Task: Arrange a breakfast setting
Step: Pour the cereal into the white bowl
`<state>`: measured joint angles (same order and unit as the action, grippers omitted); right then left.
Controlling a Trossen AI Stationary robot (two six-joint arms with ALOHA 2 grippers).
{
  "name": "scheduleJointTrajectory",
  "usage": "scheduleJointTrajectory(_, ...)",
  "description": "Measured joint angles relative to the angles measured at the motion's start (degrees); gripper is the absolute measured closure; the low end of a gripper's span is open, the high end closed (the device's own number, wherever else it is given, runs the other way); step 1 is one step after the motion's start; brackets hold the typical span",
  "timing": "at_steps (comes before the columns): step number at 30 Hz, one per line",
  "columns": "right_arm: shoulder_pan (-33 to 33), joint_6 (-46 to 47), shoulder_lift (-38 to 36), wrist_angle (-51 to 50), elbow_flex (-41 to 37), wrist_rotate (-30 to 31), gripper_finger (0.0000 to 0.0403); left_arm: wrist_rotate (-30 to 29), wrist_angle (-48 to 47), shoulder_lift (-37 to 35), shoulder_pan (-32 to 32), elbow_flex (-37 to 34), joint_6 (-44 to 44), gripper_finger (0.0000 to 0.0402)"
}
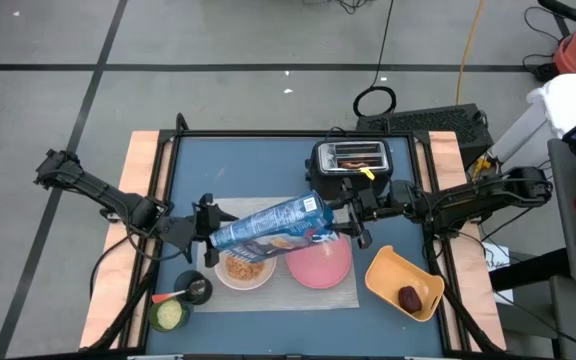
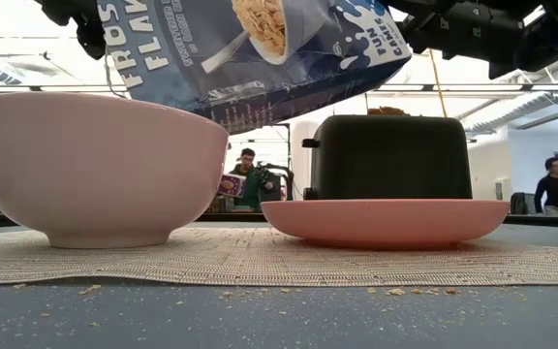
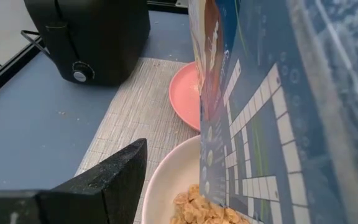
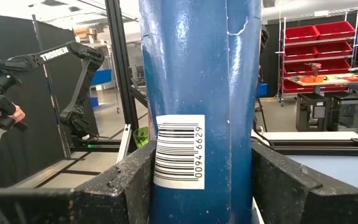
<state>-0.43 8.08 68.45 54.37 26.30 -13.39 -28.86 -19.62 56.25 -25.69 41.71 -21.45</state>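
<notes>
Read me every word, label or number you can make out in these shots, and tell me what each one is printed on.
"FROS" over "FLA", cut off: cereal bag, low view.
"FUN", "GAMES": same bag, upside down, upper right corner.
"0094 6629": barcode label on the bag, between the right end effector's fingers.
"TROSSEN": robot arm in the background.
Small print on the bag in the left wrist view: unreadable.

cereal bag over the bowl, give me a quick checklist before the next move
1. Cereal bag held at both ends by left gripper and right gripper: ok.
2. Bag's low end over white bowl: ok.
3. Bowl holds cereal flakes: ok.
4. Pink plate bare, toast still in the toaster: not ok.
5. Dark red fruit still in the yellow-orange dish, off the mat: not ok.
6. Bag empty: cannot tell.
</notes>
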Motion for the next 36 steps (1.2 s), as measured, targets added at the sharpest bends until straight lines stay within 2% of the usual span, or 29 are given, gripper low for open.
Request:
scheduleJointTrajectory(13,0.0,0.1,0.0,1.4,0.0,0.0,0.0186,0.0,-0.1,0.0,0.0,0.0,0.0,0.0131)
scheduleJointTrajectory(20,0.1,0.2,0.0,0.7,0.0,-0.3,0.0186,0.1,5.2,0.0,0.0,0.0,2.3,0.0131)
scheduleJointTrajectory(23,0.1,0.2,0.0,0.2,0.0,-0.3,0.0186,0.1,4.4,0.0,0.0,0.0,3.2,0.0131)
scheduleJointTrajectory(27,0.1,0.2,0.0,0.0,0.0,-0.1,0.0186,-0.1,0.8,0.0,0.0,0.0,2.5,0.0131)
scheduleJointTrajectory(30,0.1,0.2,0.0,0.3,0.0,-0.2,0.0186,0.3,4.0,0.0,0.0,0.0,0.5,0.0131)
scheduleJointTrajectory(32,0.1,0.2,0.0,0.5,0.0,-0.2,0.0186,0.9,6.3,-0.1,-0.2,0.0,2.0,0.0131)
scheduleJointTrajectory(36,0.1,0.2,0.0,-0.1,0.0,-0.3,0.0186,-0.5,5.0,-0.6,-0.6,0.0,5.1,0.0131)
